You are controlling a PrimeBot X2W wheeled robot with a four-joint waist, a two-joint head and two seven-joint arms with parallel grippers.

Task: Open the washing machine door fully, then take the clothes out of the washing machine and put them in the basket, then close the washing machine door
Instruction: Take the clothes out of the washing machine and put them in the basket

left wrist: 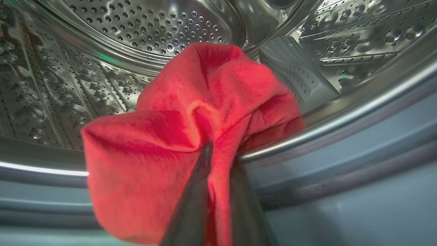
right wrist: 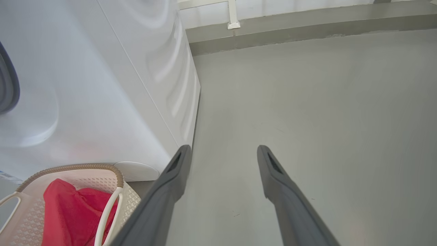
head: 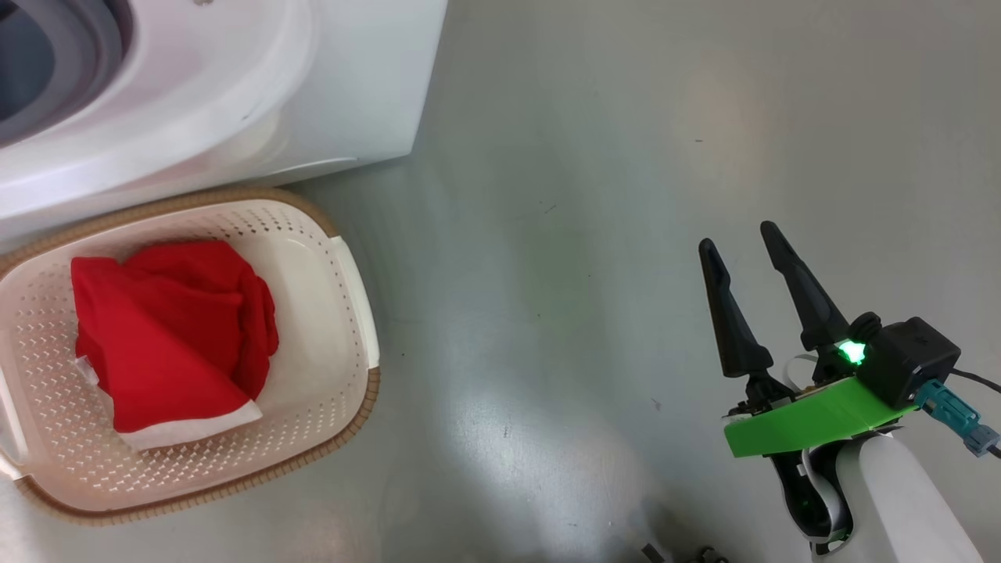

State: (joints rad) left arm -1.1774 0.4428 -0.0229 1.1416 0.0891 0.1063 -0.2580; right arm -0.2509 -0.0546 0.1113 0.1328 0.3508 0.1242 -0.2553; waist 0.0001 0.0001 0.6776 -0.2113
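left gripper (left wrist: 221, 155): clenched on cloth (left wrist: 205, 102) at drum lip (left wrist: 341, 116)
right gripper (head: 739, 237): released, lower right, bare floor (head: 547, 234) around

The head camera looked steeply down on the basket (head: 328, 328) and floor (head: 586, 195); the right wrist camera, low, shared both. The left wrist camera sat close inside the washing machine (left wrist: 153, 27).

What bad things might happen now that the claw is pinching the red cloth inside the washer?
The left claw pinches only a small fold of the red cloth, so it may slip free when pulled out. The cloth hangs over the drum's metal rim and might snag there. The basket already holds one red garment; a sloppy drop could land on the floor.
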